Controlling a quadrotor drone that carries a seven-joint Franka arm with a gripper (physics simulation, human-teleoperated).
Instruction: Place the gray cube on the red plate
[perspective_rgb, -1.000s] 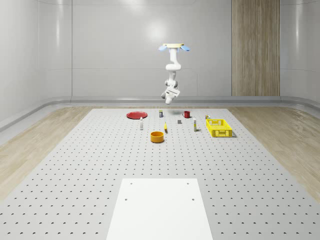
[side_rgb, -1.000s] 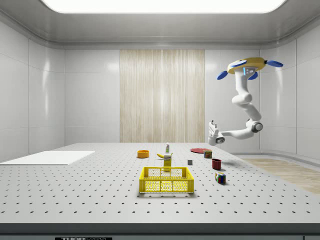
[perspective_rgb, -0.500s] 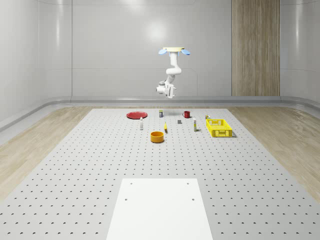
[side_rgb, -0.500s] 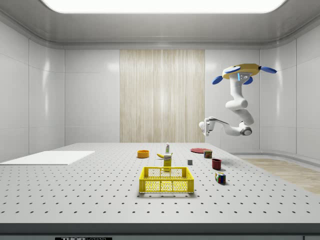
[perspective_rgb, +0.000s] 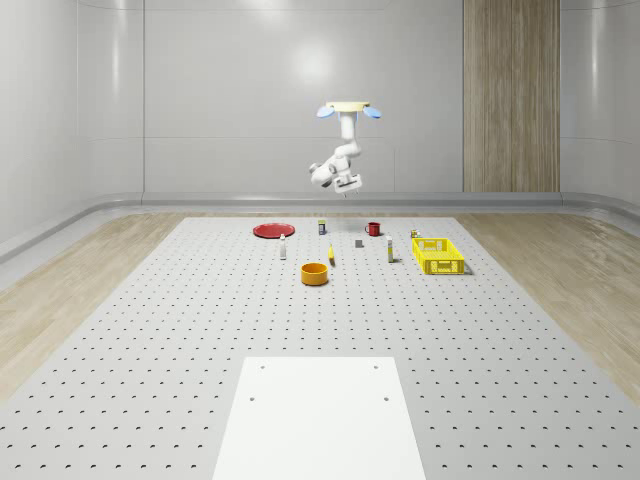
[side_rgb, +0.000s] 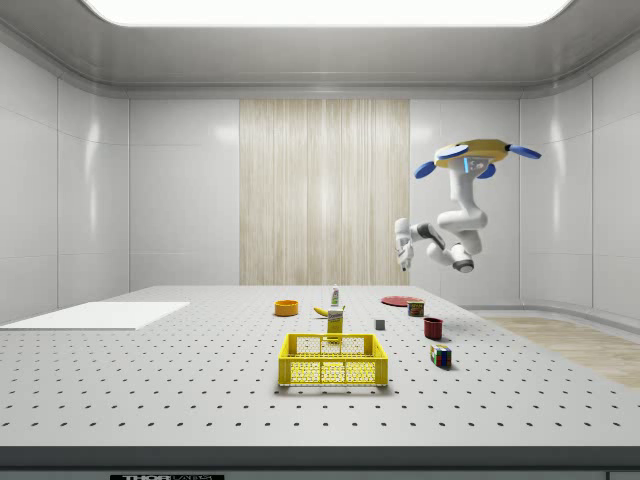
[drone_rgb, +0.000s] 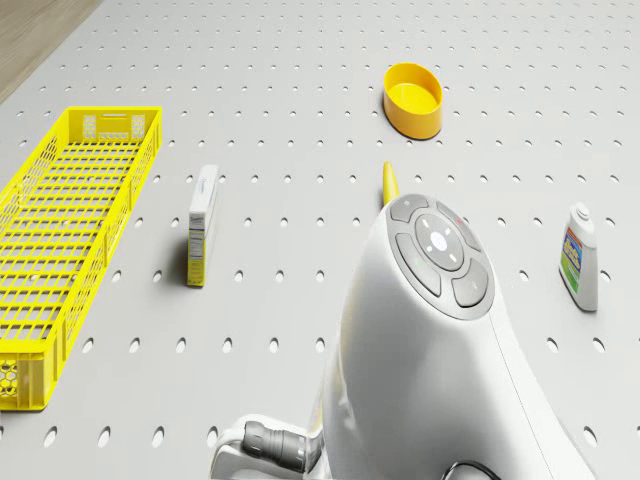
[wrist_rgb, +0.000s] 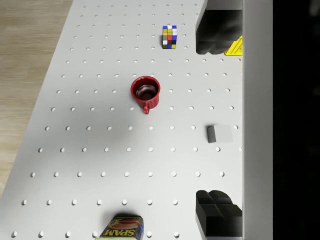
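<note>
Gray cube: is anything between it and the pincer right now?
Nothing visible. The pincer hangs open high above the table with the gray cube lying bare below, between the fingertips in the wrist view. The red mug stands off to one side. The drone hovers above.

One word can be read with certainty: "SPAM", in yellow letters on the dark blue label of a can (wrist_rgb: 121, 228) that lies on the perforated table (wrist_rgb: 100, 160), seen in the wrist view. In the side view, a dark strip (side_rgb: 168, 477) along the table's front edge carries pale lettering, but it cannot be made out. The white bottle (drone_rgb: 580, 266) in the drone view has a coloured label with print too small to read, and the narrow box (drone_rgb: 201, 224) standing near the yellow crate (drone_rgb: 60, 230) shows no legible marking.
</note>
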